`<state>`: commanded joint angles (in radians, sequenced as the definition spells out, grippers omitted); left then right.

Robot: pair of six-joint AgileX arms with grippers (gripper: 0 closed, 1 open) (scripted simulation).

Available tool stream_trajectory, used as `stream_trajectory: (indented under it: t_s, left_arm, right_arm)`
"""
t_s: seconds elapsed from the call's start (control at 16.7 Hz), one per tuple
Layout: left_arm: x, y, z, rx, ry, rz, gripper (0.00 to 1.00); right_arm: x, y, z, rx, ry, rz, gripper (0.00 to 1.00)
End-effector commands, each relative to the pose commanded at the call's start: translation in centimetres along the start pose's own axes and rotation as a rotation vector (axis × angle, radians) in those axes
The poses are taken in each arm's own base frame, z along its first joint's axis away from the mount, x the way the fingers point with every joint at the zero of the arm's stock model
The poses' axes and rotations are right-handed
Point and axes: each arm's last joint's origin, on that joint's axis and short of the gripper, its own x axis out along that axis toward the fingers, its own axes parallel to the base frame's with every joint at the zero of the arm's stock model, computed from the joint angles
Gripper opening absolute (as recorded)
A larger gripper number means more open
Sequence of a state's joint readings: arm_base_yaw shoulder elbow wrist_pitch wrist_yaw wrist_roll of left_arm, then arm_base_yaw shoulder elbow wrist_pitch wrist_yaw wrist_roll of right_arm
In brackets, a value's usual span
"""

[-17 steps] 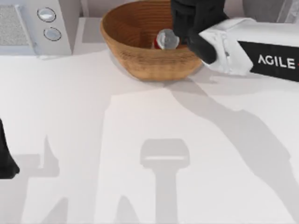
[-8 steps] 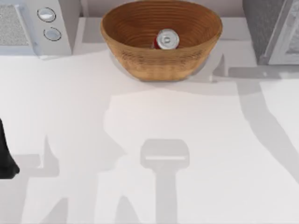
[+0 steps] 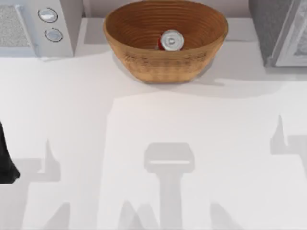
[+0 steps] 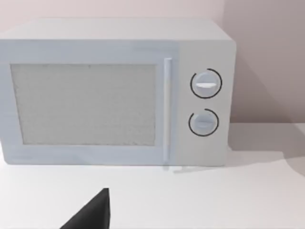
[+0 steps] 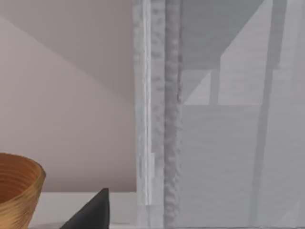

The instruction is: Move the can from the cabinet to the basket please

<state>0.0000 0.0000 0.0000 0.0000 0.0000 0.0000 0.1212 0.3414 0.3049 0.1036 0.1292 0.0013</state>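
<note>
White microwave point(image 3: 36, 26) with two round knobs sits at the far left of the table point(image 3: 153, 143), left of the basket point(image 3: 165, 67); the left wrist view faces its door and knobs point(image 4: 206, 102) head on. Left arm point(image 3: 5, 160) parked at the table's left edge, well apart from the basket and down-left of it. A dark fingertip point(image 4: 93, 214) of the left gripper pokes into the left wrist view; can't tell if its fingers are apart or together.

Basket is at the far middle of the table, between microwave and cabinet point(image 3: 283, 31). The can point(image 3: 171, 40) stands upright inside the basket, near its middle, silver top with pull tab facing up, long axis vertical, a bit of red body showing at its left. Nothing is gripping it; both grippers are well apart from it.

Cabinet stands right of the basket at the far right, its pale-framed door point(image 3: 295, 43) on the side nearer the front. The right wrist view looks at the cabinet's door edge point(image 5: 157, 119) up close, basket rim point(image 5: 21, 188) beside it, and one dark fingertip point(image 5: 93, 214) of the right gripper; can't tell its finger state either.
</note>
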Motion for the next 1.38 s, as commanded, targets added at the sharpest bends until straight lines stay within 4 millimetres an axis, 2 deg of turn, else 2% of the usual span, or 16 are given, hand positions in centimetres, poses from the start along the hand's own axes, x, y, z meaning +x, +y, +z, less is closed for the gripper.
stream_trajectory:
  t_s: [0.24,0.42,0.78,1.02,1.2,1.38]
  left_arm:
    - [0.0,0.0,0.0,0.0,0.0,0.0,1.0]
    - [0.0,0.0,0.0,0.0,0.0,0.0,1.0]
    - [0.0,0.0,0.0,0.0,0.0,0.0,1.0]
    - [0.0,0.0,0.0,0.0,0.0,0.0,1.0]
    - [0.0,0.0,0.0,0.0,0.0,0.0,1.0]
    - [0.0,0.0,0.0,0.0,0.0,0.0,1.0]
  right_arm:
    - [-1.9,-0.9,-6.0,-0.004,0.041,0.004,1.0]
    - [-2.2,-1.2,-8.3,-0.003,0.065,0.007,1.0]
    - [-2.2,-1.2,-8.4,-0.003,0.068,0.008,1.0]
    - [-1.6,-1.9,-7.0,-0.006,0.035,0.009,1.0]
    - [-0.3,-3.2,-5.5,-0.017,0.014,0.007,1.0]
    - [1.6,-5.7,-4.5,-0.026,0.02,0.005,1.0]
